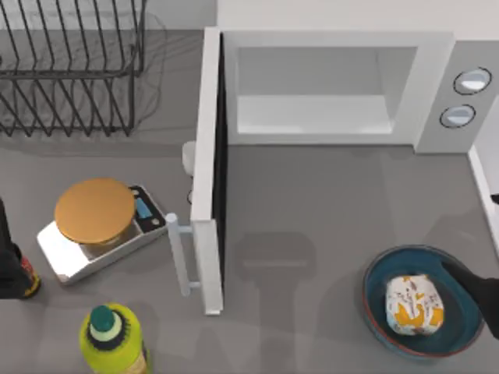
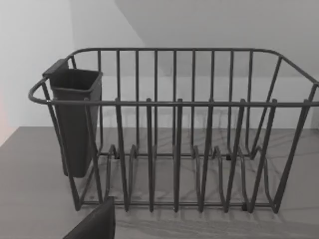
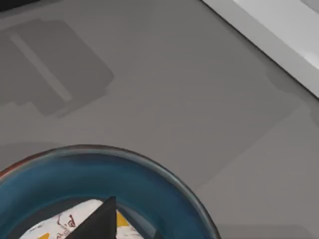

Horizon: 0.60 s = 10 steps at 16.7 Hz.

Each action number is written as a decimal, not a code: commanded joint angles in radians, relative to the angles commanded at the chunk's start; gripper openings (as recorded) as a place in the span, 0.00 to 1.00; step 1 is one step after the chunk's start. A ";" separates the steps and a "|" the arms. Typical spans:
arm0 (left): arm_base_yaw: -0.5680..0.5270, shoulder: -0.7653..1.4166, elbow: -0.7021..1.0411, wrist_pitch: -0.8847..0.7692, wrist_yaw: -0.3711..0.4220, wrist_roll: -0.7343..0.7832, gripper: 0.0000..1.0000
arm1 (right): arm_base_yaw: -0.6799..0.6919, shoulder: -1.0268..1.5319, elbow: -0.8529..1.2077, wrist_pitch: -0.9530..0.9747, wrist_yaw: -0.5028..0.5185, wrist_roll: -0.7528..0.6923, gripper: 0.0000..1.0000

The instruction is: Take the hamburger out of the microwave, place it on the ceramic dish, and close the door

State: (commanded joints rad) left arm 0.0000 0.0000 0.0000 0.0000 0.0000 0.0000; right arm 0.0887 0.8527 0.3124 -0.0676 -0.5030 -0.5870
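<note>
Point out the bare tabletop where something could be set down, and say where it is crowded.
The widest free patch is the grey table in front of the white microwave, between its open white door and the blue ceramic dish holding the paper-wrapped hamburger. Left of the door is crowded: black wire rack, copper-topped scale, yellow-green bottle.

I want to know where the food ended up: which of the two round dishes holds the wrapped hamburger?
The blue ceramic dish on the right holds the hamburger; the copper-orange scale plate is bare.
</note>
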 joint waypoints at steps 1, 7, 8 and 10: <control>0.000 0.000 0.000 0.000 0.000 0.000 1.00 | -0.010 -0.118 -0.034 0.007 0.054 0.064 1.00; 0.000 0.000 0.000 0.000 0.000 0.000 1.00 | -0.064 -0.672 -0.225 0.049 0.362 0.426 1.00; 0.000 0.000 0.000 0.000 0.000 0.000 1.00 | -0.071 -0.729 -0.251 0.054 0.403 0.474 1.00; 0.000 0.000 0.000 0.000 0.000 0.000 1.00 | -0.082 -0.810 -0.290 0.063 0.467 0.547 1.00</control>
State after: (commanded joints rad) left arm 0.0000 0.0000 0.0000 0.0000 0.0000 0.0000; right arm 0.0064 0.0426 0.0225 -0.0049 -0.0364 -0.0398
